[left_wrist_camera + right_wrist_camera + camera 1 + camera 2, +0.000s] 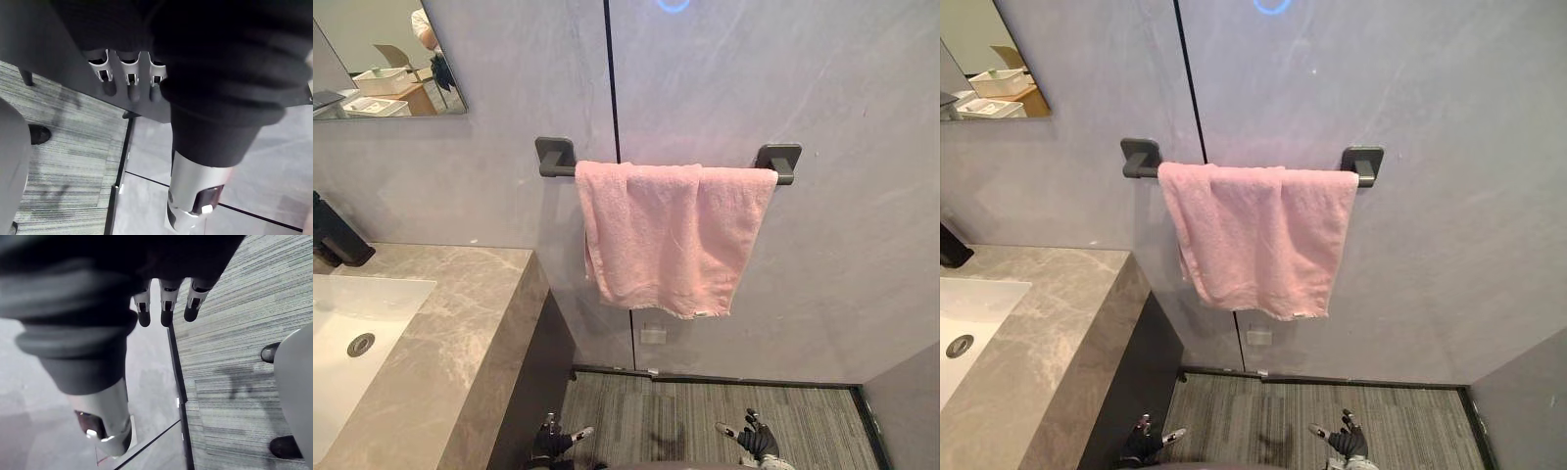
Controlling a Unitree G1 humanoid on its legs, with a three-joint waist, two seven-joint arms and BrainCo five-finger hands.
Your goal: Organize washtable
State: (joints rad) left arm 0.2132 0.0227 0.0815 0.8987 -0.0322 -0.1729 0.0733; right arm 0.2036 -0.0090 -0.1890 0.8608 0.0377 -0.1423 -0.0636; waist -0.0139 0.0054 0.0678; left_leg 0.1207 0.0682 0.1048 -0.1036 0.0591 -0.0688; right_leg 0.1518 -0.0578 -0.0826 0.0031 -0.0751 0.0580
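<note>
Our left hand (551,443) and right hand (756,439) hang low, fingers relaxed, empty. The towel (671,235) on the rail (558,166) looks soft, light, floppy; we'd pinch it near the top fold.

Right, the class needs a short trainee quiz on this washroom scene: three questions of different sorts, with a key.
1. Where does the pink towel hang?
2. The left robot hand and the right robot hand are: A) gripping the towel; B) open and empty, low above the floor; C) curled into fists.
3. True or false: the towel lies bunched on the floor.
Key: 1. Draped over the dark wall rail. 2. B. 3. False.
</note>
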